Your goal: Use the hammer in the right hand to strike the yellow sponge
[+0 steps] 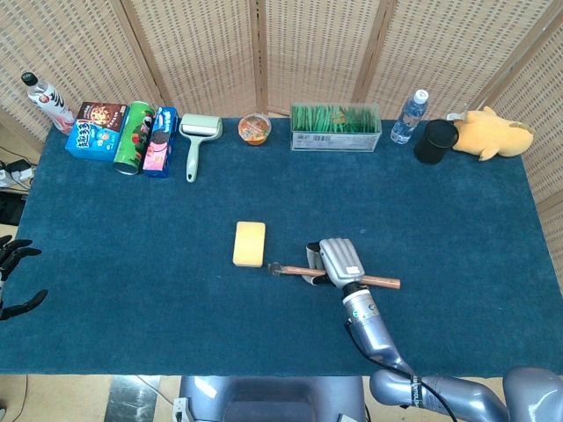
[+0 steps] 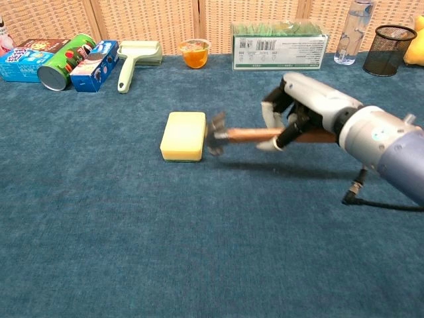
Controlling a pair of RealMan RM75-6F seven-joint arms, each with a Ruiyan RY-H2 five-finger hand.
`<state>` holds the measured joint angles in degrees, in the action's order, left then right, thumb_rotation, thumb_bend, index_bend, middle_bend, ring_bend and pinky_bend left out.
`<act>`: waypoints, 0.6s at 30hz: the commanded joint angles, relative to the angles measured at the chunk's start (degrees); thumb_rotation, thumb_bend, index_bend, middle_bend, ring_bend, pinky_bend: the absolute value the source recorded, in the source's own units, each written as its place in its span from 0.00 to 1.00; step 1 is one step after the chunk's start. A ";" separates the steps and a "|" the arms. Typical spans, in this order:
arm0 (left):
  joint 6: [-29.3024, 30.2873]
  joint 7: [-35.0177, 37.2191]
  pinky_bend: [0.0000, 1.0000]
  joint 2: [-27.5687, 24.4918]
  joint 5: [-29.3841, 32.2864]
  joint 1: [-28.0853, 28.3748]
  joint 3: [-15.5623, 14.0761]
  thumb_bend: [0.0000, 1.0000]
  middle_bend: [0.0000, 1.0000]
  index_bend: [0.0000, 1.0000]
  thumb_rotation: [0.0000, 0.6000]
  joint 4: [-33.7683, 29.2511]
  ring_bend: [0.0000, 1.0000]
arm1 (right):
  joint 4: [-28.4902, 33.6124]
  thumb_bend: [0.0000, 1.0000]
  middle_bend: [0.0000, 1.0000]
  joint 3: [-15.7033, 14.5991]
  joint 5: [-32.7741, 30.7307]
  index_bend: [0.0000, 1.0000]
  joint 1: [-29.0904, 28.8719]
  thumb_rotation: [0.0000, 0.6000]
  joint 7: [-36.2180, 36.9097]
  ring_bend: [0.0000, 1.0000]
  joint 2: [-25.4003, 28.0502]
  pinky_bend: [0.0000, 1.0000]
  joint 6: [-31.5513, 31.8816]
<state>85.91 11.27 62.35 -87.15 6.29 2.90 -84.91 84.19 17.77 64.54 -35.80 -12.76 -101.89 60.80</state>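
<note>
Blurred, the hammer [image 2: 246,135] gripped by the right hand [image 2: 301,116] hangs beside the yellow sponge [image 2: 183,135]; left hand [image 1: 12,274] cropped, fingers spread.

Bare blue table [image 1: 132,264] left of the yellow sponge [image 1: 249,243].

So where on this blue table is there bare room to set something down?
Bare blue table cloth spreads left of the yellow sponge, and right of the wooden-handled hammer in the right hand. The back edge is crowded, from the green snack can to the black mesh cup.
</note>
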 commanded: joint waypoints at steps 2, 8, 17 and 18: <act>0.27 0.17 0.14 -0.04 -0.14 -0.08 0.00 0.24 0.21 0.28 1.00 0.07 0.11 | 4.45 0.25 1.00 4.66 -5.12 0.89 -1.31 1.00 6.20 1.00 0.86 1.00 -3.50; 0.40 0.39 0.14 -0.16 0.09 -0.45 -0.16 0.24 0.21 0.28 1.00 0.17 0.11 | 7.19 0.25 1.00 7.85 -10.47 0.89 -2.57 1.00 11.48 1.00 0.07 1.00 -5.95; 0.40 0.94 0.14 -0.26 0.92 -1.13 -0.31 0.23 0.21 0.28 1.00 0.72 0.11 | 4.33 0.25 1.00 9.45 -12.56 0.90 -4.83 1.00 16.43 1.00 -3.28 1.00 -6.87; 0.38 1.02 0.14 -0.26 1.01 -1.19 -0.32 0.24 0.21 0.28 1.00 0.82 0.11 | 3.22 0.25 1.00 9.05 -12.13 0.90 -5.30 1.00 15.81 1.00 -3.74 1.00 -6.59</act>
<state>86.29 12.27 62.09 -86.15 5.12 2.58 -84.09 88.62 27.09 52.09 -40.41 3.53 -104.90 54.04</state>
